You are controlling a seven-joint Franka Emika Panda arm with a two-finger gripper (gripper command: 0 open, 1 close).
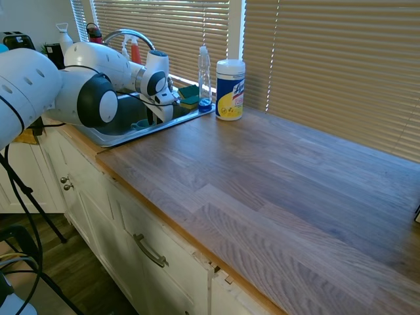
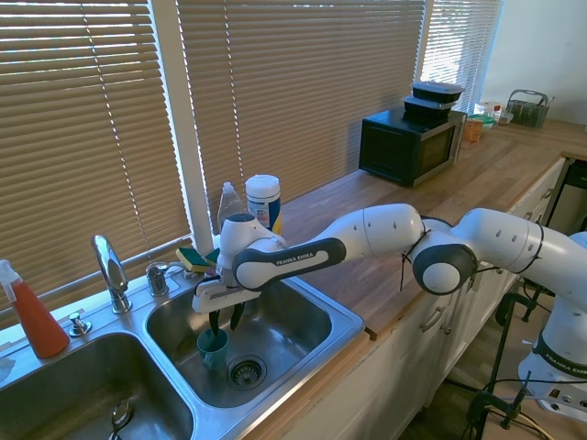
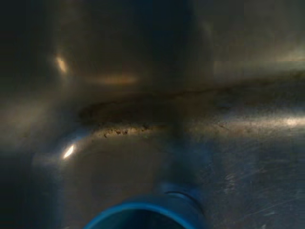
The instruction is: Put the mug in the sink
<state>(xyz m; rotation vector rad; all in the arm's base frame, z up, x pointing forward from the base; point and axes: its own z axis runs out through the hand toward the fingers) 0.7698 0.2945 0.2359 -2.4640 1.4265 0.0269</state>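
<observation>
- Mug [image 2: 214,347] stands upright on the floor of the sink [image 2: 303,298], in the basin nearer the worktop, just beside the drain [image 2: 245,371]; in the first exterior view only a sliver of teal [image 1: 140,123] shows past the sink rim.
- Jaws [image 2: 225,318] hang just above the mug's mouth, parted, with dark fingers [image 2: 214,322] pointing down and nothing between them; they look clear of the rim, though one tip may sit close to it.
- Wrist view shows the blue rim [image 3: 138,213] at the frame's lower edge against scratched steel, which fits a mug resting on the basin floor, free of the jaws.
- Judgement: the placing itself looks done, and the step in hand is the withdrawal.
- To do it well, lift straight up until the fingertips are above the rim before any sideways travel; a slanted exit could catch the lip or the handle and tip the mug.
- Keep the jaws at their present spread while rising; closing early risks nipping the wall.
- Mind the faucet [image 2: 110,270] at the sink's back edge and the basin wall toward the worktop; the arm reaches in over that wall, so rise first, then draw back across the worktop edge.
- Bottle [image 2: 229,213] and wipes tub [image 2: 262,204] stand at the sink's back corner, near the wrist's path; swing away from them.
</observation>
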